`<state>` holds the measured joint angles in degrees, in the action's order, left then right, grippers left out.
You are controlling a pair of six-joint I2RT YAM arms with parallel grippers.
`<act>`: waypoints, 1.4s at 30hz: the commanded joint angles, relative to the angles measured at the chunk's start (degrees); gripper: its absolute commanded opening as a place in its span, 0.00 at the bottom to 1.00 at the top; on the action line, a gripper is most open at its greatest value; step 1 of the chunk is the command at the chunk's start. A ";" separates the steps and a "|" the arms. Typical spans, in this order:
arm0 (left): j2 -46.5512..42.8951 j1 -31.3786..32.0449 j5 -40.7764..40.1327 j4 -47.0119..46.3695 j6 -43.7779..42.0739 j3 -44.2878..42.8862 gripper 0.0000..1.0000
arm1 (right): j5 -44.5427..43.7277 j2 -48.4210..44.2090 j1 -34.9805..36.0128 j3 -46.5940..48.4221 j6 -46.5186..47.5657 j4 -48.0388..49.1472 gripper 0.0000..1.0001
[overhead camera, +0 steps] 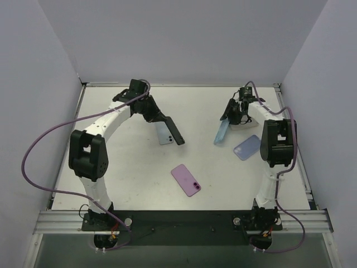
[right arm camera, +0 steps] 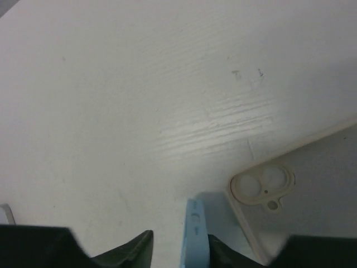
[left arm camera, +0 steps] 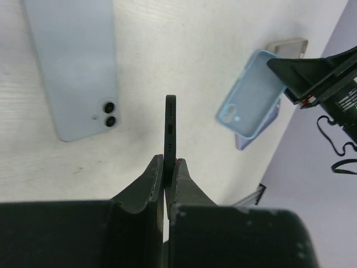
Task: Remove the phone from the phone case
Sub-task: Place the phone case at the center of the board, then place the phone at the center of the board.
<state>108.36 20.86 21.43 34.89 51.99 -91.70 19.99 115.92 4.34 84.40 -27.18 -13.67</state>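
Separation is judged done: black phone [left arm camera: 170,123] is clamped edge-on in the fully closed left gripper [left arm camera: 169,162], held above the table [overhead camera: 134,167], well apart from the blue case [overhead camera: 222,133]. The case is seen between the right gripper [right arm camera: 181,240] fingers, with a gap on one side; its grip cannot be told. Only setting down is left.

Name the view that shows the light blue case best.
Left wrist: the light blue case faces it, its hollow inside and camera cutout plain. Top external shows it small and tilted; right wrist shows only its thin edge.
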 commanded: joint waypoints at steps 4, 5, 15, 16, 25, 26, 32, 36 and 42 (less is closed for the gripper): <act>-7.63 -8.81 0.37 2.46 -14.63 6.79 0.00 | -13.47 1.43 0.32 5.07 -2.00 -4.52 0.81; -7.89 -10.91 -1.29 4.46 -15.76 7.49 0.00 | -15.22 0.98 0.32 5.07 -1.83 -5.22 0.83; -5.45 -15.15 -25.19 19.32 -22.28 4.17 0.00 | -26.23 -16.05 -0.21 -6.52 -3.84 -7.25 0.84; -4.91 -15.06 -29.56 20.81 -22.37 1.81 0.00 | -25.10 -17.29 -0.03 -9.40 -4.37 -7.16 0.84; 2.90 -12.51 -46.38 28.64 -25.00 -10.06 0.00 | -20.43 -29.25 1.90 -25.68 -7.01 -5.31 0.84; 4.74 -12.08 -46.83 30.48 -24.74 -13.90 0.00 | -18.60 -30.22 2.77 -28.13 -7.18 -5.23 0.84; 23.53 -9.00 -48.41 36.80 -22.99 -30.35 0.00 | -18.32 -37.42 6.64 -35.17 -9.20 -5.22 0.84; 31.11 -7.86 -47.01 40.60 -22.81 -40.82 0.00 | -19.19 -40.76 9.37 -37.55 -10.17 -5.66 0.84; 32.18 -7.07 -44.11 39.81 -23.51 -43.47 0.52 | -19.72 -42.44 10.25 -38.87 -10.09 -6.81 0.84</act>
<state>140.14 13.65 -25.50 74.72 27.64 -132.70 1.69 75.05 14.28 46.35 -36.45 -18.31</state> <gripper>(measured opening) 0.397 0.845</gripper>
